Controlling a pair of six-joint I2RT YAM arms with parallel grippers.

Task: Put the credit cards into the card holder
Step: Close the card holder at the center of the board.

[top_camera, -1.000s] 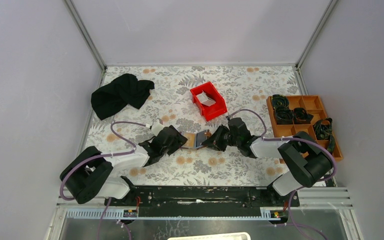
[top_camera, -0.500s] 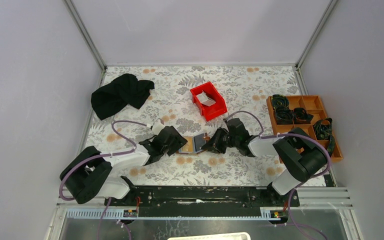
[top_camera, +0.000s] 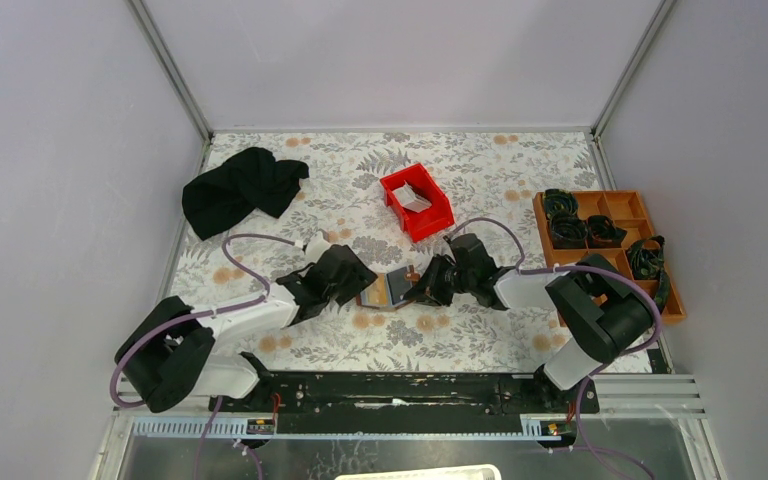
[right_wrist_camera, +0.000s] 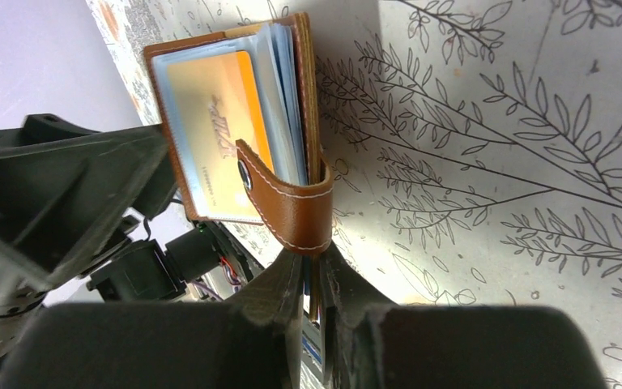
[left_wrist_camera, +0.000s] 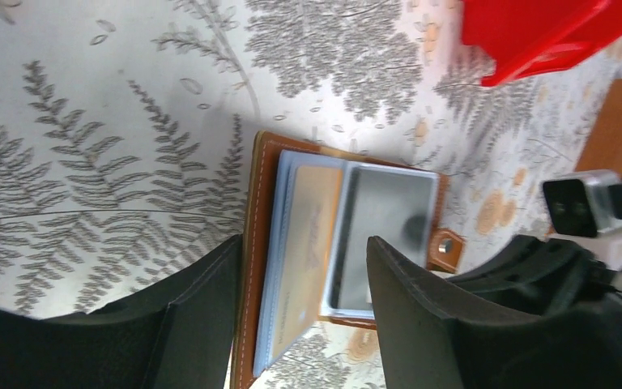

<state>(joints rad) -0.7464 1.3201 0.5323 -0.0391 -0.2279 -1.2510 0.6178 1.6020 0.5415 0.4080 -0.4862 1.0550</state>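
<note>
Two grippers: closed in on the card holder [top_camera: 387, 290] at mid-table, left gripper [top_camera: 352, 283] on one side, right gripper [top_camera: 418, 290] on the other.
Just changed: apparently raised and tilted between the arms a second ago, already open; now held open and tilted by the right gripper.
Grey card [left_wrist_camera: 385, 235]: lying against the inner pocket side beside the clasp, seemingly seated or close to it.
Meaning for the task: judged one card in or nearly in; what look like further cards [top_camera: 415, 199] waiting in the red bin [top_camera: 430, 225].
Left grip: spread wide, fingers [left_wrist_camera: 198, 324] straddling the near edge, holding nothing.
Right grip: pressed thin on the cover edge just below the tab clasp [right_wrist_camera: 287, 207], pinning it.
Writing: slanted script on the orange card [right_wrist_camera: 223, 134] in a sleeve, too blurred to read; no brand legible elsewhere.
Elsewhere: black cloth [top_camera: 242, 188] far left, compartment tray [top_camera: 622, 208] far right, both well apart from the work.
</note>
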